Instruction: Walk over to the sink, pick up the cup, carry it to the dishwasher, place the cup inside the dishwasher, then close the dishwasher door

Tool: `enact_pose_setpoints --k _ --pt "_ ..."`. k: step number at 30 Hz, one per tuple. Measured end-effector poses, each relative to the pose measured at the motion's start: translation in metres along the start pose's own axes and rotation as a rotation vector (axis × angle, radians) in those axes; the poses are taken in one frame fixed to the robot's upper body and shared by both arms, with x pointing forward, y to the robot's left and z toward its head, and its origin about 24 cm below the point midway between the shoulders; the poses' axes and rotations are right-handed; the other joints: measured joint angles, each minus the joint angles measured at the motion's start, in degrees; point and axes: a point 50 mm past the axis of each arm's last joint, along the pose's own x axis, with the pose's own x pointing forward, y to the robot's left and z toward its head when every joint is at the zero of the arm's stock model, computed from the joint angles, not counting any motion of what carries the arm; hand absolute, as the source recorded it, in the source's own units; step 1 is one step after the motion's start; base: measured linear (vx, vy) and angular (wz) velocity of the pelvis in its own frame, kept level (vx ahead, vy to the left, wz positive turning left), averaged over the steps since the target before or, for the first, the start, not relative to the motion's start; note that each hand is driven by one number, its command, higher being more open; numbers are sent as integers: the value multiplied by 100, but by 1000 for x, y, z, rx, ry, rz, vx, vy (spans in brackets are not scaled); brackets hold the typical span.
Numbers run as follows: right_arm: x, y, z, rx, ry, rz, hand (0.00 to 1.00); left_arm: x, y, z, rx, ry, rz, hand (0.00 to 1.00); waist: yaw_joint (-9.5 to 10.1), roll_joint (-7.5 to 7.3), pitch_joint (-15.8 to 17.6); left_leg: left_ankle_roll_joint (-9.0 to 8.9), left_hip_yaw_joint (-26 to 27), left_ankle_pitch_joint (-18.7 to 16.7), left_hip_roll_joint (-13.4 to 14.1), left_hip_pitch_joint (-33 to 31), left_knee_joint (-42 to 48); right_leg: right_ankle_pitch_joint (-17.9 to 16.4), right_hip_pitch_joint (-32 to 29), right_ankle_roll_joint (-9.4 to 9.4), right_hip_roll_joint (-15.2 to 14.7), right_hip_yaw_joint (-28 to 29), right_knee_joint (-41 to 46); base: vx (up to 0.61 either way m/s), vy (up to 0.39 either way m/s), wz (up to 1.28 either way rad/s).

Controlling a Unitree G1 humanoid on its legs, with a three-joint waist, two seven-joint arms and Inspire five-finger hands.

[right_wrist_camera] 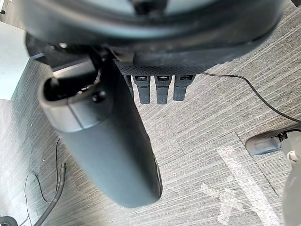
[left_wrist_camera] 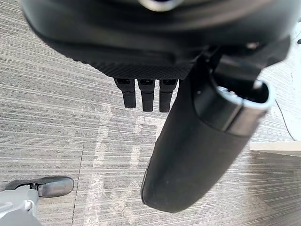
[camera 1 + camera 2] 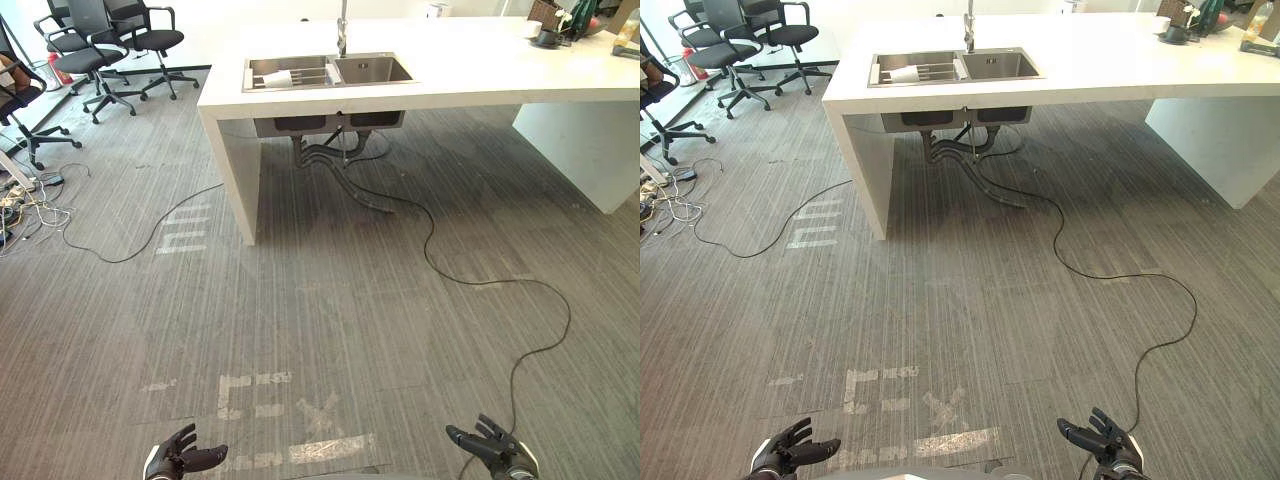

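- Left hand (image 3: 185, 452): at the near edge of the head views, low on the left, over the floor (image 3: 330, 300). Fingers relaxed and spread, thumb out, holding nothing. The left wrist view agrees: straight fingers over bare grey striped flooring.
- Right hand (image 3: 490, 447): near edge, low on the right, also released and empty. In the right wrist view the fingers are straight, the thumb stands out and nothing is between them.
- Worn white tape marks (image 3: 300, 420) on the floor between the two hands and just ahead of them. A second faded set (image 3: 185, 230) lies further out to the left, near the counter's end panel.
- White counter (image 3: 480, 75): well ahead, across the upper part of the view, standing on slab legs.
- Steel double-bowl sink (image 3: 375, 70): set into the counter's left end, faucet (image 3: 342, 30) behind the divider, drain pipes (image 3: 330, 150) hanging below.
- Cup (image 3: 293, 76): white, on its side in the sink's left bowl, on a ribbed rack. Well apart from both hands.
- Far right end of the counter: small cluster of dark items (image 3: 560, 30), too small to identify.
- Far left: black office chairs (image 3: 100, 50) on castors, with a tangle of wires (image 3: 25, 205) on the floor nearer than them.
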Motion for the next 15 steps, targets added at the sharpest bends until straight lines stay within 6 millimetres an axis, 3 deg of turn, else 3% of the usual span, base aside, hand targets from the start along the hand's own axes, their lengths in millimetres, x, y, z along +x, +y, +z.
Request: enact_pose_setpoints --k 2,3,5,7,8,11,12,13,14,15 --pt "3 6 9 31 -36 4 90 1 -9 4 -18 -24 -18 90 9 6 153 87 42 -274 -25 -234 402 -387 -374 108 -52 53 682 12 29 -8" --pt "4 6 11 43 -45 -4 90 1 -13 6 -23 -33 -29 90 9 -15 239 147 50 -469 -68 -301 661 -681 -558 256 -121 69 1218 28 38 1" --pt "4 7 10 46 -45 -8 90 1 -16 5 -10 -31 -40 90 34 22 300 211 59 -702 -65 -299 906 -892 -942 508 -145 131 2240 62 57 -3" --pt "4 15 6 60 -37 6 90 2 -15 9 -6 -41 -32 90 17 26 370 320 -6 -811 -54 -150 955 -948 -1554 515 -158 95 3623 198 42 15" --pt "3 17 3 66 -26 11 90 2 -14 9 -16 -41 -18 90 -19 57 396 284 -98 -914 -41 -1 977 -1133 -1658 429 -204 -110 3988 245 19 22" --pt "5 20 5 67 -32 19 90 4 -15 18 -45 -72 -15 90 -30 94 438 227 -199 -1037 52 185 938 -1361 -1842 259 -143 -405 3765 360 -38 22" --pt "6 21 11 64 -45 22 90 6 -19 25 -49 -89 -18 90 -54 176 492 161 -283 -1077 240 347 825 -1394 -1984 191 20 -552 3384 416 -101 35" --pt "8 22 17 60 -60 26 90 8 -21 32 -51 -108 -23 90 -96 282 557 76 -358 -1070 415 495 670 -1258 -2126 129 217 -686 2800 424 -106 42" --pt "9 22 19 58 -68 28 90 9 -21 36 -49 -118 -24 90 -114 270 555 28 -420 -1068 436 515 656 -1060 -2160 104 260 -693 2422 469 -119 60" --pt "8 19 20 52 -77 22 90 10 -21 40 -47 -129 -23 90 -182 124 530 -148 -535 -1143 373 597 720 -237 -2183 -79 182 -673 1937 536 -154 72"
